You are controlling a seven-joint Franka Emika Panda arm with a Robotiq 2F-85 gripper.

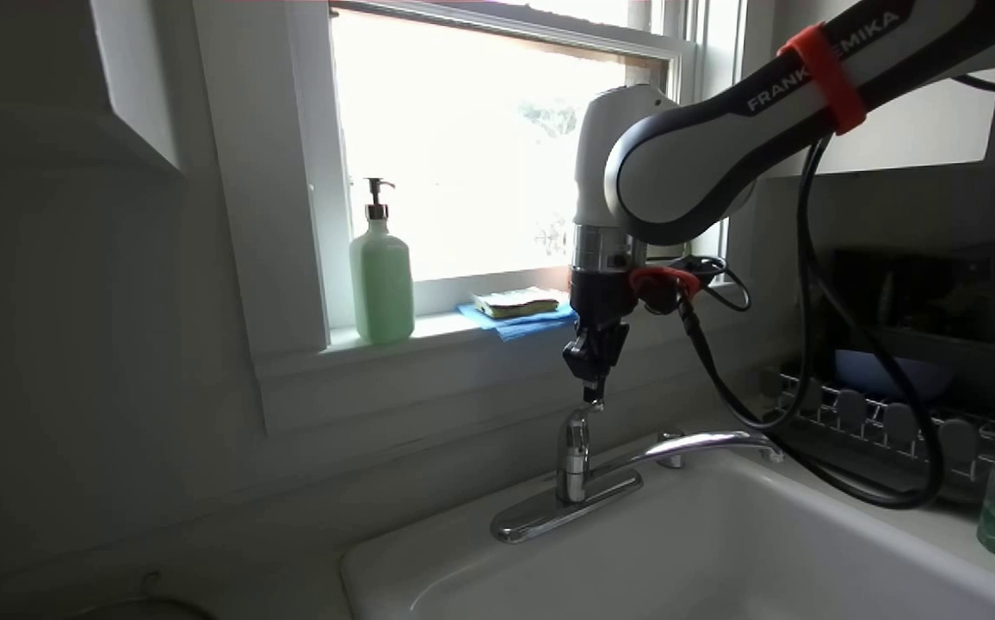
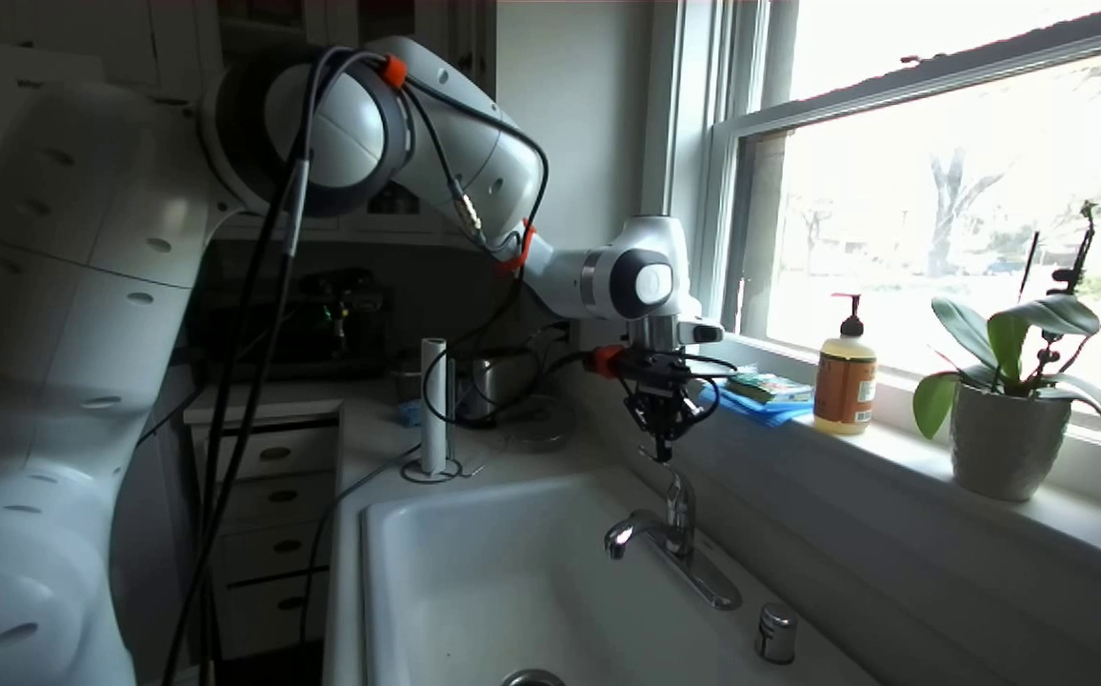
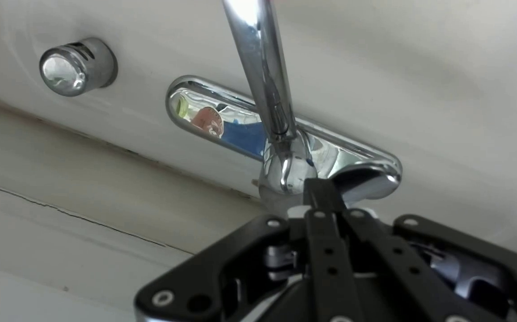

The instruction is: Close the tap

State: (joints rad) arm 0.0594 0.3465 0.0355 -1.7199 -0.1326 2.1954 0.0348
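Observation:
The chrome tap (image 1: 577, 456) stands on the back rim of the white sink; it also shows in an exterior view (image 2: 681, 510) and in the wrist view (image 3: 258, 80). Its short lever handle (image 3: 368, 179) is at my fingertips in the wrist view, mostly hidden behind them. My gripper (image 3: 325, 194) points down with its fingers together. In both exterior views the fingertips (image 1: 592, 393) (image 2: 663, 453) are right at the lever on top of the tap; whether they touch it I cannot tell. I see no water below the spout.
The sink basin (image 1: 807, 525) lies below the spout. A chrome cap (image 2: 776, 634) stands on its rim. The window sill holds a green pump bottle (image 1: 384, 288), a sponge on blue cloth (image 1: 515, 303), an orange-labelled bottle (image 2: 844, 391) and a plant pot (image 2: 1010, 443). Cables hang from the arm.

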